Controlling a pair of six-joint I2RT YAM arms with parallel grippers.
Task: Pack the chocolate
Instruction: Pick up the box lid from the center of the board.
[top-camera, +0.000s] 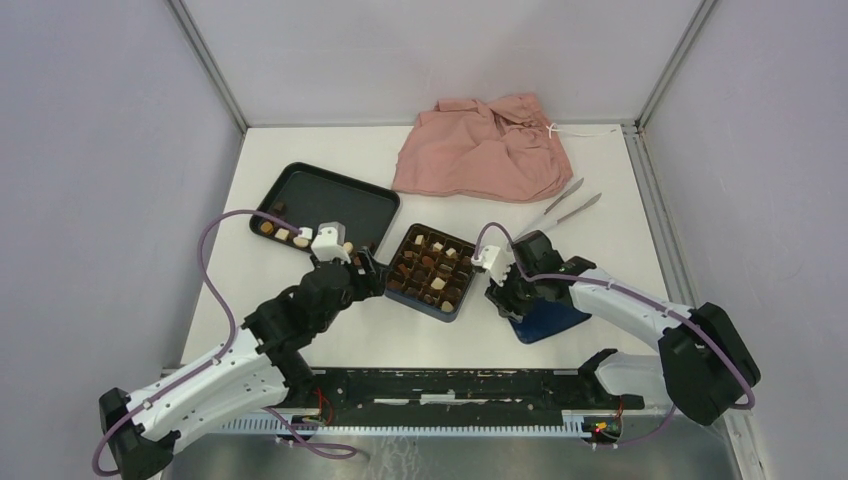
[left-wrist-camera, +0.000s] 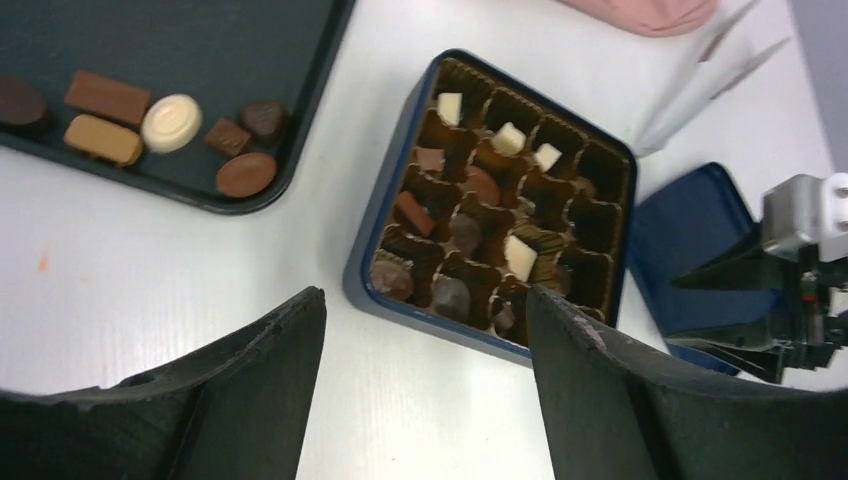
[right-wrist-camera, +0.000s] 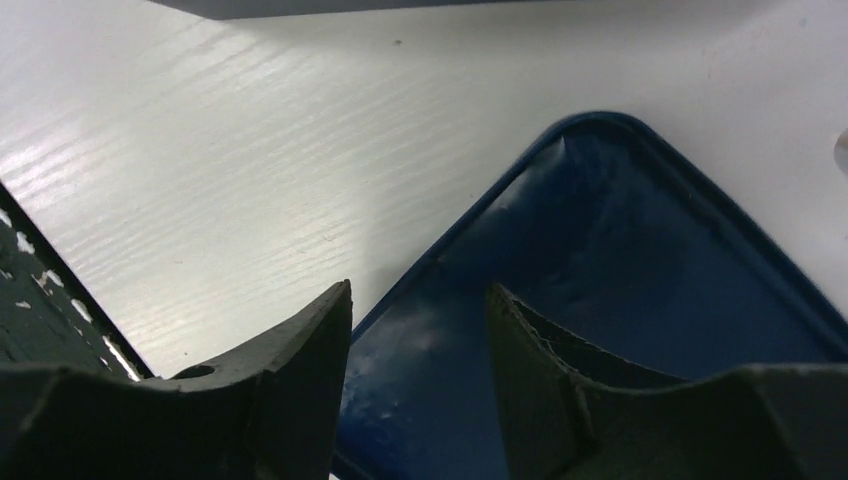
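From above, the white tabletop (top-camera: 440, 345) carries a black tray (top-camera: 330, 195) at the back left and a dark blue box (top-camera: 418, 304) with a gridded insert in the middle. Most of the chocolate (top-camera: 430, 265) sits in the box's cells; a few more pieces lie in the tray's near left corner. The left gripper (top-camera: 375, 270) hangs between tray and box. The right gripper (top-camera: 498, 293) is over a blue lid (top-camera: 550, 320) just right of the box. A pink cloth (top-camera: 480, 150) and tongs (top-camera: 570, 203) lie farther back.

The left wrist view shows that gripper's fingers (left-wrist-camera: 250, 400) spread wide with nothing between them, only bare tabletop and the box's near edge beyond. Several cells of the box hold dark, tan and white pieces, and others look empty.

The right wrist view has its jaws apart too, poised above the lid's rim and gripping nothing that I can see.
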